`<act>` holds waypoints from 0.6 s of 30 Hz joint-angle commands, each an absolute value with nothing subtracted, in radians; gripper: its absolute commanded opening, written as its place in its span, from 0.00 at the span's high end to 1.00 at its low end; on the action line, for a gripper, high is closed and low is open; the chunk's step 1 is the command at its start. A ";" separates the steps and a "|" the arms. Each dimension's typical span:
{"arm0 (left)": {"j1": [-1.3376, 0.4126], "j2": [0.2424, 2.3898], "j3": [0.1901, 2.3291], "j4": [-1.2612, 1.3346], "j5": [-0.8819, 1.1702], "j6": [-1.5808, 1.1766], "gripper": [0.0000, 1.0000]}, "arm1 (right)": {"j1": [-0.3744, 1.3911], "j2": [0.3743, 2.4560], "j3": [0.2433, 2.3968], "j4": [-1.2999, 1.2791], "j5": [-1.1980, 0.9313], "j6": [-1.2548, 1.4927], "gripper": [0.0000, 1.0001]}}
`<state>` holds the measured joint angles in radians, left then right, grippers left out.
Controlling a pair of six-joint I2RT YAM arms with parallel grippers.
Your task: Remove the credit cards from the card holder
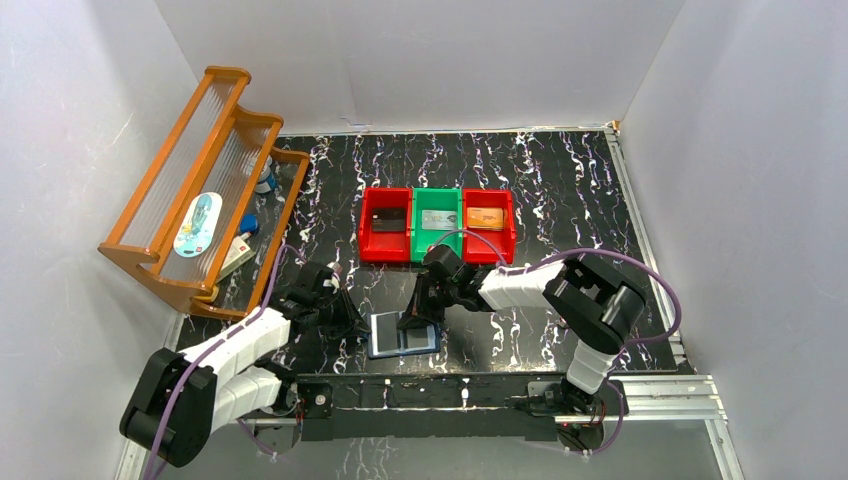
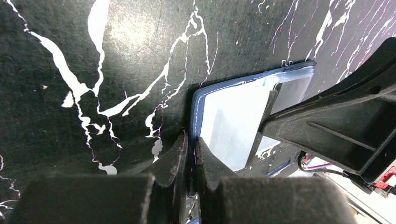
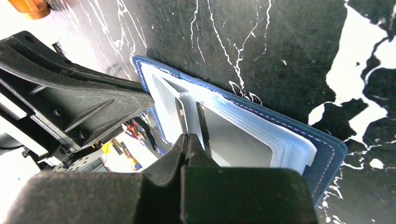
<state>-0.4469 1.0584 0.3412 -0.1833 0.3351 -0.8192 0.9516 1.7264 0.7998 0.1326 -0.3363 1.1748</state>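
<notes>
While the left pincer pinches the card holder by its edge, the right pincer sits pressed together at the sleeves.

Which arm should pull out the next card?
Right. The right gripper is shut among the card holder's clear sleeves, while the left gripper clamps the holder's blue edge, probably steadying it.

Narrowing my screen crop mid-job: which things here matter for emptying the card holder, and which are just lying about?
Job: card holder, open; left gripper pinching its edge; right gripper shut at its sleeves; black card in a red bin, silver-grey card in the green bin, orange card in the other red bin.
Lying about: wooden rack.
</notes>
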 commanded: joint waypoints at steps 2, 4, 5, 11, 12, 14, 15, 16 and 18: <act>-0.453 1.046 0.316 -0.245 0.292 -0.813 1.00 | 0.944 1.699 0.798 0.111 -0.318 1.169 1.00; -0.453 1.038 0.315 -0.248 0.288 -0.815 1.00 | 0.943 1.699 0.797 0.098 -0.312 1.169 1.00; -0.453 1.033 0.315 -0.248 0.286 -0.816 1.00 | 0.940 1.698 0.794 0.097 -0.311 1.169 1.00; -0.453 1.029 0.316 -0.250 0.284 -0.817 1.00 | 0.922 1.689 0.784 0.097 -0.320 1.163 1.00; -0.453 1.029 0.316 -0.250 0.284 -0.817 1.00 | 0.918 1.688 0.783 0.097 -0.327 1.158 1.00; -0.453 1.030 0.320 -0.251 0.286 -0.816 1.00 | 0.910 1.687 0.777 0.098 -0.337 1.154 1.00; -0.452 1.028 0.322 -0.253 0.287 -0.816 1.00 | 0.906 1.686 0.772 0.101 -0.342 1.154 1.00; -0.452 1.026 0.325 -0.254 0.286 -0.817 1.00 | 0.904 1.688 0.768 0.107 -0.347 1.155 1.00; -0.453 1.025 0.334 -0.261 0.284 -0.815 1.00 | 0.904 1.693 0.764 0.116 -0.358 1.155 1.00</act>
